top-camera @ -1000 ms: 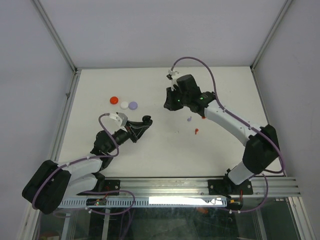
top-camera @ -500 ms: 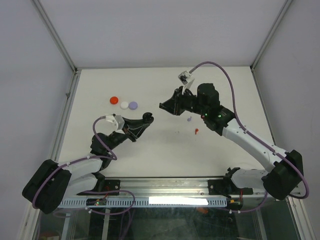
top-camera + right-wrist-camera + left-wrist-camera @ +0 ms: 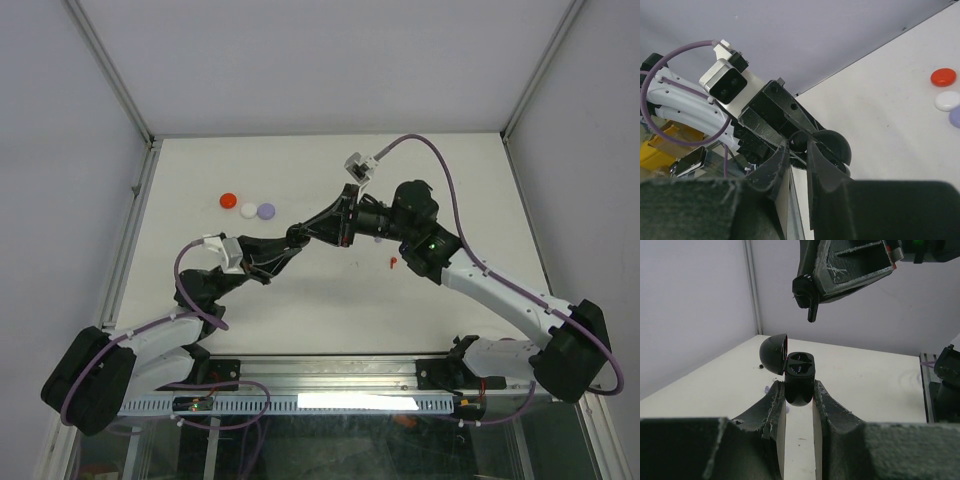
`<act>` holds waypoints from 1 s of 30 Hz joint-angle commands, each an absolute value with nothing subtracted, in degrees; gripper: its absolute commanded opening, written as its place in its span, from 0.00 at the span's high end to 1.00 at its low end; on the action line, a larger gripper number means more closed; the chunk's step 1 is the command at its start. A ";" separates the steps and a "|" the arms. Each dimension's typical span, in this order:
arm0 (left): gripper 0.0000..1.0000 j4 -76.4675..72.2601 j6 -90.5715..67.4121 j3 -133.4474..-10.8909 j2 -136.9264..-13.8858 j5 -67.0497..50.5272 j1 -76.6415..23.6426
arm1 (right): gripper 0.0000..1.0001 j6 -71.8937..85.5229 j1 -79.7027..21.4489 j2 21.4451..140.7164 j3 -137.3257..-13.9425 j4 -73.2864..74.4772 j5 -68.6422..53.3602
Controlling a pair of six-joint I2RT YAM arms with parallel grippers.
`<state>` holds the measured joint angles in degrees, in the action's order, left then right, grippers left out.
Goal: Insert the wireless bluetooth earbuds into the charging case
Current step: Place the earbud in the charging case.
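earbud half-hidden in right gripper

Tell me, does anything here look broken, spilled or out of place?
Nothing looks broken or spilled. One tiny red earbud lies loose on the table, away from the open black case that the left gripper holds.

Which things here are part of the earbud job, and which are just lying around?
In the job: black earbud in right gripper; open black charging case in left gripper; red earbud, untouched.
Lying about: red disc, white disc, lavender disc.
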<state>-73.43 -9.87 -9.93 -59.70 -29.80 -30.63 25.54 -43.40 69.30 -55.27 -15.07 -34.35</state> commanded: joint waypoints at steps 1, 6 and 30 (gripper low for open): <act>1.00 -79.51 -11.14 -11.60 -58.23 -31.79 -30.06 | 0.88 26.45 -44.80 68.14 -55.36 -21.19 -35.80; 1.00 -80.81 -12.01 -11.64 -58.02 -32.18 -30.04 | 0.88 26.96 -45.87 69.23 -55.34 -22.25 -36.04; 1.00 -81.27 -14.89 -12.72 -57.28 -30.90 -30.06 | 0.88 25.95 -47.36 70.73 -55.67 -21.80 -36.69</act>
